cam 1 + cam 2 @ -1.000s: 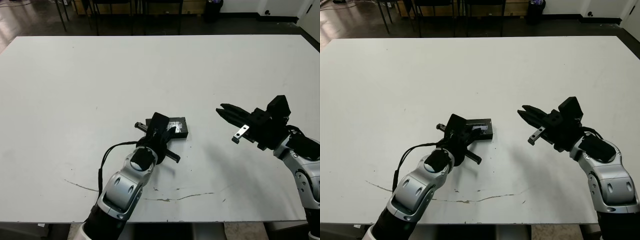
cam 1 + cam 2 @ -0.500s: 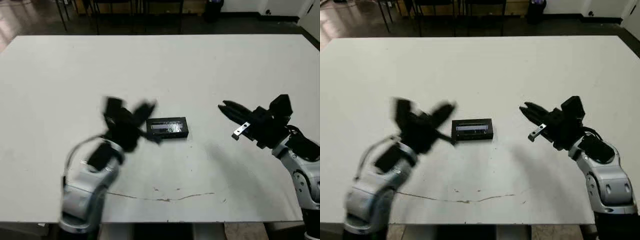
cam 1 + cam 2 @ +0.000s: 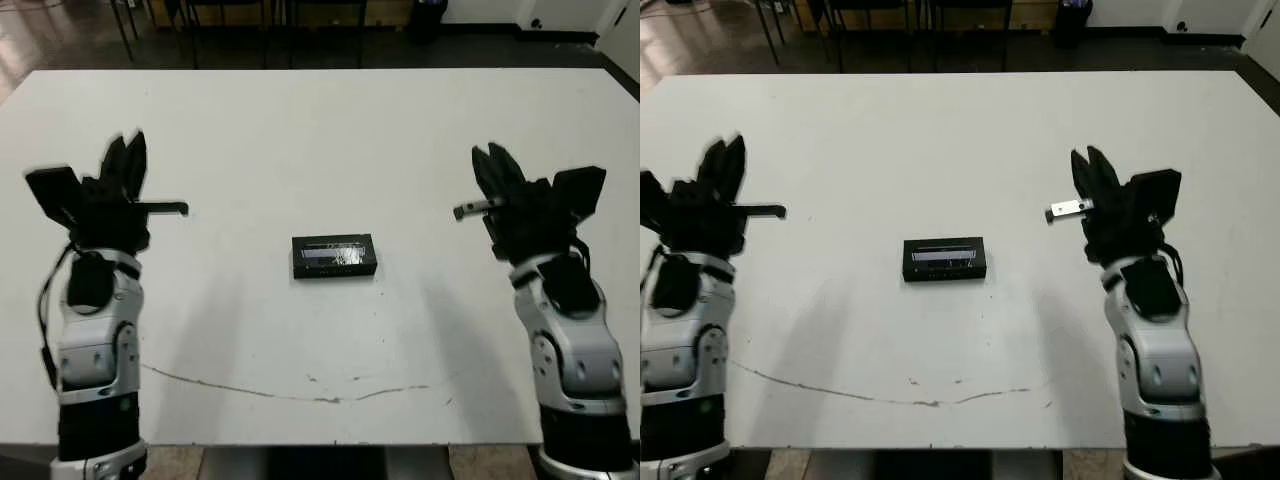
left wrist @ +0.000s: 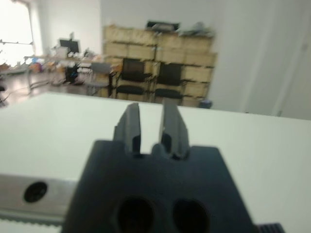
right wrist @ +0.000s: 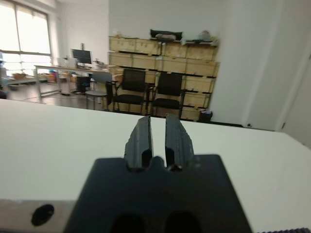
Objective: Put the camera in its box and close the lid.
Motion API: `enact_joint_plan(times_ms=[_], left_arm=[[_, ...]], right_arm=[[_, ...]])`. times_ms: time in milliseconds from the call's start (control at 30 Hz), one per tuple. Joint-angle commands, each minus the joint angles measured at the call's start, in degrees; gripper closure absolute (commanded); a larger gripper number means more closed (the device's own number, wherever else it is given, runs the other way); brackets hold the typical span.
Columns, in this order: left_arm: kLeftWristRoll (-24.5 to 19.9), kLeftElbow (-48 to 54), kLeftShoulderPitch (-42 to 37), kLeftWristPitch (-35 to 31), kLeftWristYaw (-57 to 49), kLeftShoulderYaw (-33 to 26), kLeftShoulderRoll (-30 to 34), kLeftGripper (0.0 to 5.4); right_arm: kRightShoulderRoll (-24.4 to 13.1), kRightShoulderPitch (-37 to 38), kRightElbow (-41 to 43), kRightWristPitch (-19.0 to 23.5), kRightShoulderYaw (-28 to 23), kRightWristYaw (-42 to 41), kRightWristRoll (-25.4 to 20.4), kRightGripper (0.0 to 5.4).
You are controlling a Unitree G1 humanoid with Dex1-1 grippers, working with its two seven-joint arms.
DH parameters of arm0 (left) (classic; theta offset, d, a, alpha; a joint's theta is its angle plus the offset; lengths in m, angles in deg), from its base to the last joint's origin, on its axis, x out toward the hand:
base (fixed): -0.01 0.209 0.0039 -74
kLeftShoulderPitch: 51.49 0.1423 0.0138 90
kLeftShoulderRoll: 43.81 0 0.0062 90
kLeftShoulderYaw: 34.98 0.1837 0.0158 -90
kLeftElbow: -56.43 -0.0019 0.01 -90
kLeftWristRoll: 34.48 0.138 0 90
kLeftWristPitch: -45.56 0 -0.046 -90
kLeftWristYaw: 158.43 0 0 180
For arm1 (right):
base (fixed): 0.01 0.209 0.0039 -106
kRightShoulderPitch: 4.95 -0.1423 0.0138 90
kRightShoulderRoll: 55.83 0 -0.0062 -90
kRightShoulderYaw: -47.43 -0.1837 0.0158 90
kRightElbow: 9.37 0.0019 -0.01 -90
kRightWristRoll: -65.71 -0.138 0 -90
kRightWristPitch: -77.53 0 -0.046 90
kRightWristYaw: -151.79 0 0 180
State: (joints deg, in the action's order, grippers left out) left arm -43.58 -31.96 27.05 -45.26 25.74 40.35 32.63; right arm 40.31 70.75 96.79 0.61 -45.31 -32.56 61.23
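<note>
At the centre of the head-camera frame, the box (image 3: 334, 257) lies flat on the white table (image 3: 320, 130) with the lid (image 3: 333, 250) seated on top of it, the glossy greyish window strip running along its length. The camera itself cannot be seen; nothing slim and bar-shaped lies on the table around the box.

The left end effector (image 3: 126, 158) is raised at the left edge of the frame, well apart from the box, its black fingers pointing up and away toward the far side of the table. In the left wrist view its two fingers (image 4: 129, 127) stand close together with a narrow gap between them, and nothing is held there.

The right end effector (image 3: 494, 165) is raised at the right side of the frame, also well apart from the box, fingers pointing up and slightly toward the centre. In the right wrist view its fingers (image 5: 141, 137) are almost together, only a thin slit between them, and empty.

Both wrist views look across the table toward a room with dark chairs (image 5: 167, 92) and stacked crates (image 5: 160, 48) against a pale wall.

A thin dark scratch mark (image 3: 300, 392) runs across the near part of the table, below the box in the frame.
</note>
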Motion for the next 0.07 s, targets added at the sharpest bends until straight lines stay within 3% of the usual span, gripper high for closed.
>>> enact_joint_plan(times_ms=[33, 67], left_arm=[[0.6, -2.9, 0.7, 1.3, -1.7, 0.9, -1.2, 5.38], [0.8, -2.8, 0.8, 1.2, -2.0, 1.3, -1.2, 5.38]], right_arm=[[-0.6, -0.1, -3.3, -1.5, 0.8, 0.5, 2.9, 5.4], [-0.6, -0.1, -3.9, -1.8, 0.7, 0.3, 2.9, 5.4]])
